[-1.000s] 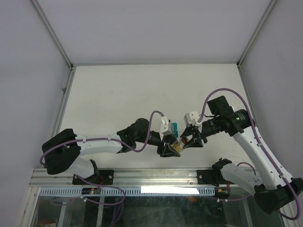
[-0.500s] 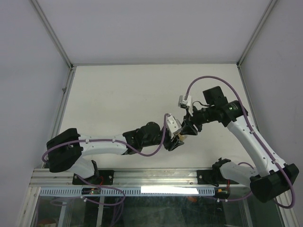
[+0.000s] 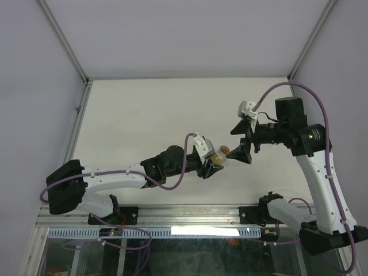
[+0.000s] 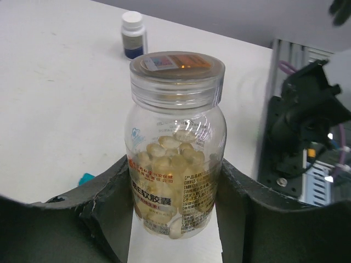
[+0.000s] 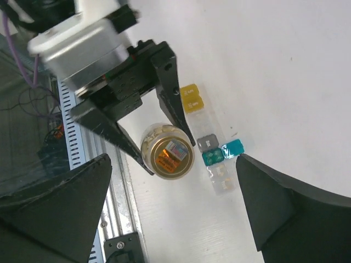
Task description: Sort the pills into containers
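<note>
My left gripper (image 3: 215, 163) is shut on a clear pill bottle (image 4: 175, 137), its fingers pressing both sides. The bottle holds pale yellow pills (image 4: 164, 159) and its clear lid (image 4: 176, 68) is on. The right gripper (image 3: 238, 152) is open just to the right of the bottle (image 3: 218, 154), not touching it. In the right wrist view the bottle's lid (image 5: 167, 153) faces the camera between the wide-apart jaws of that gripper (image 5: 173, 167). Beside it on the table lie the containers in a row: yellow (image 5: 191, 97), grey (image 5: 208, 143), teal (image 5: 224, 153) with its lid open, and clear (image 5: 224, 177).
A small white bottle with a blue band (image 4: 133, 34) stands further off on the white table (image 3: 144, 115). The metal rail (image 3: 172, 215) runs along the near edge, with the right arm's black base (image 4: 307, 115) on it.
The right gripper has opened wide and pulled back to the right, off the bottle's lid. The left arm has shifted, still holding the bottle.
</note>
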